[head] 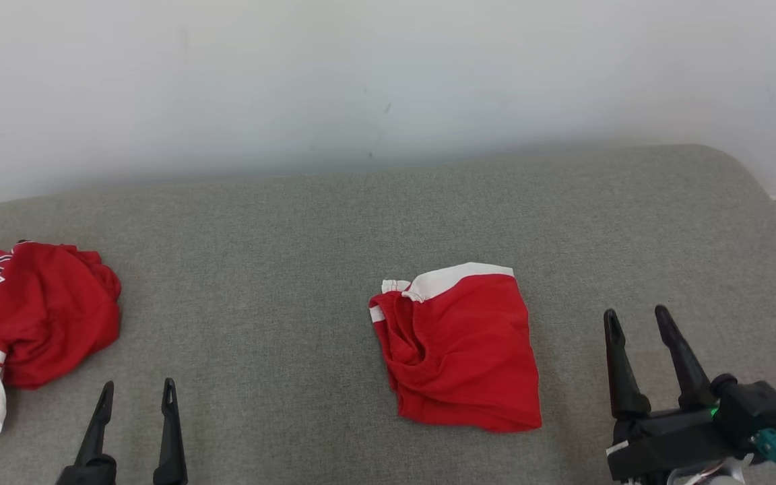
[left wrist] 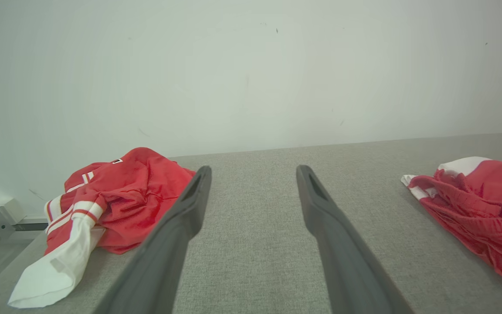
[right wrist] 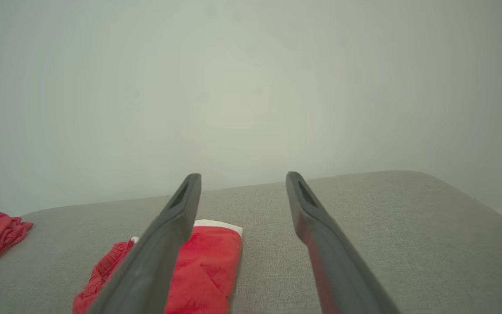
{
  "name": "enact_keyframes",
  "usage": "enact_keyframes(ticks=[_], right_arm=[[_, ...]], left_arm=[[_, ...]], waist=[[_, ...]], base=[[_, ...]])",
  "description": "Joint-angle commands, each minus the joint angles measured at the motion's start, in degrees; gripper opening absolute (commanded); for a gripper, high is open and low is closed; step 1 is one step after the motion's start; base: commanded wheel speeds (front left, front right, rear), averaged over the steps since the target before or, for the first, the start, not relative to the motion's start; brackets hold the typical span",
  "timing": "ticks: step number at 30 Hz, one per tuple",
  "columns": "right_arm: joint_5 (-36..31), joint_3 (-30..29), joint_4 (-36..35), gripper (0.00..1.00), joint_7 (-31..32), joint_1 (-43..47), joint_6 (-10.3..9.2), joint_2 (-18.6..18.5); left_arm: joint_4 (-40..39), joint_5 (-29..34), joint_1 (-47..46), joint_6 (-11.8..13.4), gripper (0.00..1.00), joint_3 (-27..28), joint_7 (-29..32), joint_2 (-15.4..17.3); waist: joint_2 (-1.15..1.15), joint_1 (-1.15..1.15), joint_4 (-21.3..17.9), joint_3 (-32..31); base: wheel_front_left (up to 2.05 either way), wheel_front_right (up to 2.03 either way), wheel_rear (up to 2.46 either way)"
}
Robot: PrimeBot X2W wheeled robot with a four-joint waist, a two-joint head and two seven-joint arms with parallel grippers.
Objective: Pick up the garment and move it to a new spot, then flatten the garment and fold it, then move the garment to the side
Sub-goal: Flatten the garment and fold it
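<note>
Left gripper [head: 139, 382], right gripper [head: 636, 311]: jaws spread, nothing held. Folded red garment [head: 459, 350] lies left of the right jaws (no contact). Crumpled red-and-white garment [head: 31, 310] lies left of the left jaws. Grey cushion [head: 280, 229] runs beyond.

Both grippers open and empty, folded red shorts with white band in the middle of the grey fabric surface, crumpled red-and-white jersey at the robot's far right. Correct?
Not quite: the crumpled red-and-white jersey lies at the robot's far left, as the head view shows. The rest holds: left gripper and right gripper open and empty, folded red shorts with white band in the middle of the grey fabric surface.
</note>
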Motion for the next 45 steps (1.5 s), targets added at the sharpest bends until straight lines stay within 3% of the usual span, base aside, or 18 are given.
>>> enact_keyframes(ticks=[1, 19, 45], right_arm=[[-1.26, -0.35, -0.47, 1.0, -0.07, 1.83, -0.14, 0.91], [-6.68, -0.5, 0.41, 1.0, -0.08, 7.93, -0.14, 5.05], [-9.06, -0.77, 1.5, 1.0, -0.08, 7.38, -0.14, 4.9]], left_arm=[[0.03, 0.29, 0.43, 0.13, 1.0, 0.03, -0.18, 0.21], [2.13, 0.37, 0.83, -0.52, 1.0, -1.33, -0.18, 0.45], [2.28, -0.01, 2.05, -0.61, 1.0, -2.27, -0.18, 0.84]], waist=[[0.0, 0.0, 0.18, -0.12], [0.0, 0.0, 1.75, -1.3], [0.0, 0.0, 2.78, -1.5]], base=[[0.0, 0.0, 0.0], [0.0, 0.0, 0.0], [0.0, 0.0, 0.0]])
